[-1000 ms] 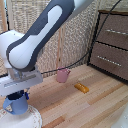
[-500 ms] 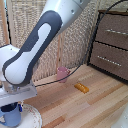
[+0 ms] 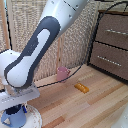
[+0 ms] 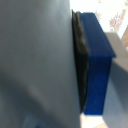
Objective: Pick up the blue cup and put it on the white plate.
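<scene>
hand (image 3: 15,106) sits low at the exterior view's left, over the blue cup (image 3: 12,117) on the white plate (image 3: 31,119) — whether it clamps the cup i cannot tell. risk: lifting off crooked could tip the cup toward the plate's rim, close to the frame's edge. rightward the tabletop (image 3: 95,107) opens past the pink cup (image 3: 63,73) and orange block (image 3: 81,87) — the drawers (image 3: 114,47) bound it.

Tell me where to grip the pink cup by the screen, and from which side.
Probably grip the pink cup across its rim from above: it seems to stand upright on the wooden floor, nothing touching it. Whether it has a handle is too blurred to tell, so the rim is the safer choice.
</scene>
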